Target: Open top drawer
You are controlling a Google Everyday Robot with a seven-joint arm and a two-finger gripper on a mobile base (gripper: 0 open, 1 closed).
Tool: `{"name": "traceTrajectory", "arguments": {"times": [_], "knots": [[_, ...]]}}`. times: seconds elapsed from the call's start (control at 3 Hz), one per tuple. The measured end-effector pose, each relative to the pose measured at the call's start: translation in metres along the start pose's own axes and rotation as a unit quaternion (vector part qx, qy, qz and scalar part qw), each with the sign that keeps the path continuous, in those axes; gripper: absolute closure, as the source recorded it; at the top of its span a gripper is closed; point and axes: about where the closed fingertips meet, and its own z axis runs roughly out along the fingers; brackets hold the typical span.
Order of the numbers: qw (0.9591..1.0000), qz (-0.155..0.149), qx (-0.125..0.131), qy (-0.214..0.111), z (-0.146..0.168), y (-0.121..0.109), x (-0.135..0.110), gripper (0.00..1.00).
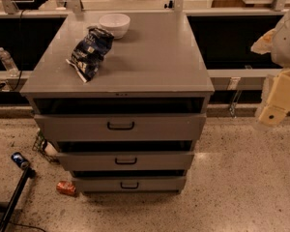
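The top drawer (120, 126) is the widest grey front panel of the cabinet, with a small dark bar handle (121, 125) at its centre. A dark gap shows between the panel and the cabinet top. Two narrower drawers (125, 161) sit below it. My gripper (276, 105) is at the far right edge of the view, cream-coloured, well to the right of the cabinet and apart from the drawer, well above the height of the drawer front.
On the grey cabinet top (150, 62) lie a dark blue chip bag (89, 52) and a white bowl (114, 24). A plastic bottle (7, 61) stands at the left. A red can (66, 188), a blue can (19, 159) and a black pole (13, 197) lie on the speckled floor.
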Motion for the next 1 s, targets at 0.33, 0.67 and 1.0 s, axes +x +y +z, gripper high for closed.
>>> {"name": "traceTrajectory", "arguments": {"times": [0.33, 0.67, 1.0], "knots": [[1.0000, 0.000, 0.000, 0.000, 0.000, 0.000, 0.000, 0.00], [1.0000, 0.002, 0.003, -0.006, 0.005, 0.001, -0.001, 0.00], [0.9987, 0.013, -0.018, -0.046, 0.055, 0.003, -0.004, 0.00]]}}
